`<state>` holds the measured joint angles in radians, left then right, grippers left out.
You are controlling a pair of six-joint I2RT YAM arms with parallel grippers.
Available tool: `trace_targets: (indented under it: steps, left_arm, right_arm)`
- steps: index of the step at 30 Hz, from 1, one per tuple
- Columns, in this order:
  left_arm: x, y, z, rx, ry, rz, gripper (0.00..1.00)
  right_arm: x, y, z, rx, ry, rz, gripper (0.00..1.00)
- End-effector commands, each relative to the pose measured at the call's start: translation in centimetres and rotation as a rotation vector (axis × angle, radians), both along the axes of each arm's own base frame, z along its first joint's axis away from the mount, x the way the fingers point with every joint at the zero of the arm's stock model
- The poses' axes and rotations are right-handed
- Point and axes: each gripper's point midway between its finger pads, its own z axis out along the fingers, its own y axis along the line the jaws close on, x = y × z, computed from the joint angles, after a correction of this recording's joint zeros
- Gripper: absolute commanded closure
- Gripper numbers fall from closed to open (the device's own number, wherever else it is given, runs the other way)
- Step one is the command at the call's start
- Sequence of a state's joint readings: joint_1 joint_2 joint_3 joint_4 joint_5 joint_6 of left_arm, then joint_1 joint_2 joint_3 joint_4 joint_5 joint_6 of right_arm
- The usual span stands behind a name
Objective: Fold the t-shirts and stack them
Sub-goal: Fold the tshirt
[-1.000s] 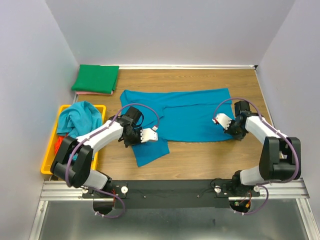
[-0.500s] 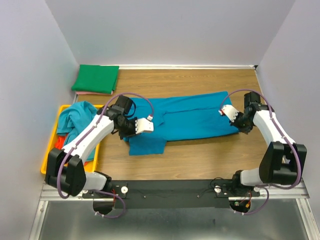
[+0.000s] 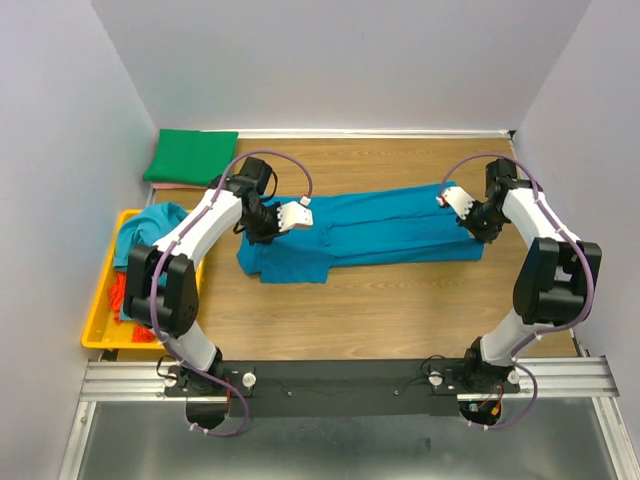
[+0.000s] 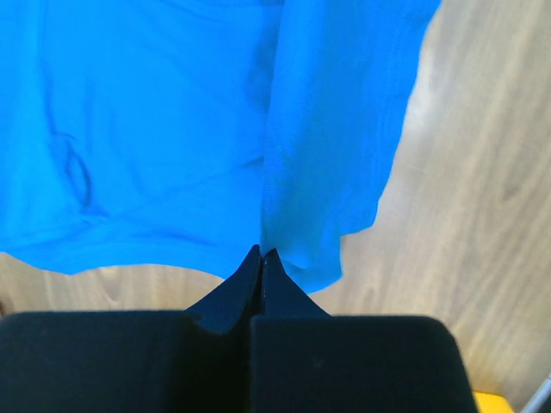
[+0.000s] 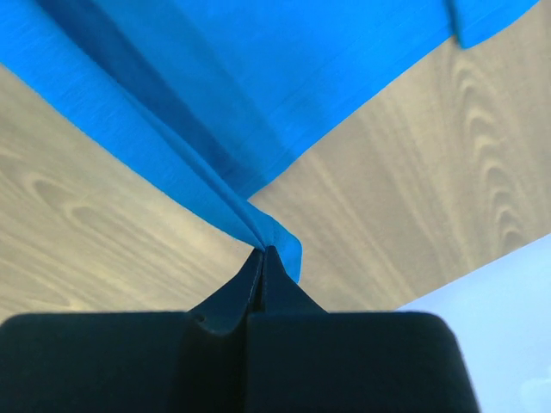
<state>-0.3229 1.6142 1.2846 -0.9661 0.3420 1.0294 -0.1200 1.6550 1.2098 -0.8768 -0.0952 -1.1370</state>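
At surface centre, we have left pincer and right pincer both clamped shut on teal t-shirt hem. Near edge got carried part way to far side since a sec ago, so lengthwise fold still under way.

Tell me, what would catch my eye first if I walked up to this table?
The bright teal-blue t-shirt, stretched across the middle of the wooden table, with the left end effector and the right end effector each shut on one end of it. Next, a folded green shirt lies in the far left corner, and a yellow tray at the left edge holds a crumpled teal shirt.
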Motion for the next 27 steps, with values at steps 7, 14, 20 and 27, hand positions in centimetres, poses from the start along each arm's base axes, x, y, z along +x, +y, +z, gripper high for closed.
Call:
trace_targets:
  steps: [7,14,20,27]
  left_arm:
    - [5.0,-0.2,-0.8,0.038,-0.002,-0.037,1.00]
    - [7.8,-0.3,-1.0,0.067,-0.006,-0.060,1.00]
    - [9.0,0.1,-1.7,0.075,0.004,-0.060,1.00]
    - [9.5,1.1,-2.6,0.086,0.015,-0.042,1.00]
  right_arm:
    - [3.0,-0.1,-0.6,0.032,0.013,0.004,0.99]
    - [4.2,-0.2,-1.3,0.035,0.021,-0.005,0.99]
    - [5.7,-0.3,-1.3,0.039,0.009,-0.014,0.99]
    - [7.2,-0.3,-1.8,0.034,0.008,-0.006,1.00]
